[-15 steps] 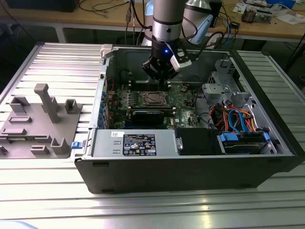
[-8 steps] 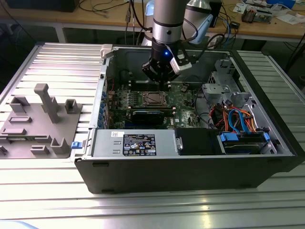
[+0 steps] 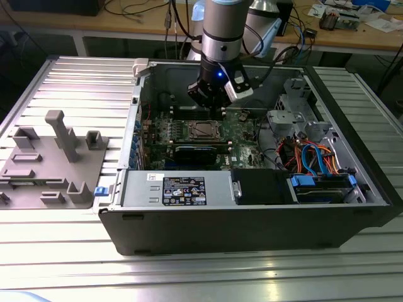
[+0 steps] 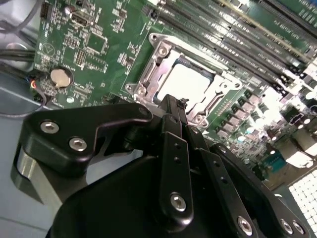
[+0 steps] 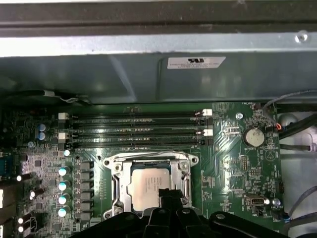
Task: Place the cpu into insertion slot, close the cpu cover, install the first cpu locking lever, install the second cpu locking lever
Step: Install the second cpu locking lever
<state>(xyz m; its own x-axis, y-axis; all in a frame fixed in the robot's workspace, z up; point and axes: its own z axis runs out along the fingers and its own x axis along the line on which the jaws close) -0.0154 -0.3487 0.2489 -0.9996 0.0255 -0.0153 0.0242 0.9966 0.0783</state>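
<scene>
End effector [image 3: 214, 106] hangs inside the open computer case [image 3: 252, 220], just above the far edge of the green board [image 3: 242, 132] in the exterior view. Its black fingers [image 4: 174, 129] are pressed together at the tips with nothing between them, so it is clenched and carries nothing. In both wrist views the fingertips sit right over the near edge of the socket, though contact with it cannot be made out.

Cpu [image 5: 148, 184] lies flat in the slot [image 5: 118, 191], its silver-grey top showing; in the second wrist view it appears as a bright square [image 4: 185, 82]. Cover [image 5: 148, 159] lies down around the chip, its silvery frame bordering it on the sides that show, with the chip visible through the central window. In the exterior view the socket [image 3: 204, 129] sits near the middle of the board, just below the end effector.

Long dark memory slots [image 5: 136, 130] run beside the socket. A round coin battery [image 5: 253, 137] sits on the board, apart from the socket. Bundles of orange and blue cables [image 3: 312, 157] fill the case toward the exterior view's right. A grey fixture [image 3: 53, 160] rests on the ribbed metal bench [image 3: 75, 82] at the exterior view's left, well apart from the case.
</scene>
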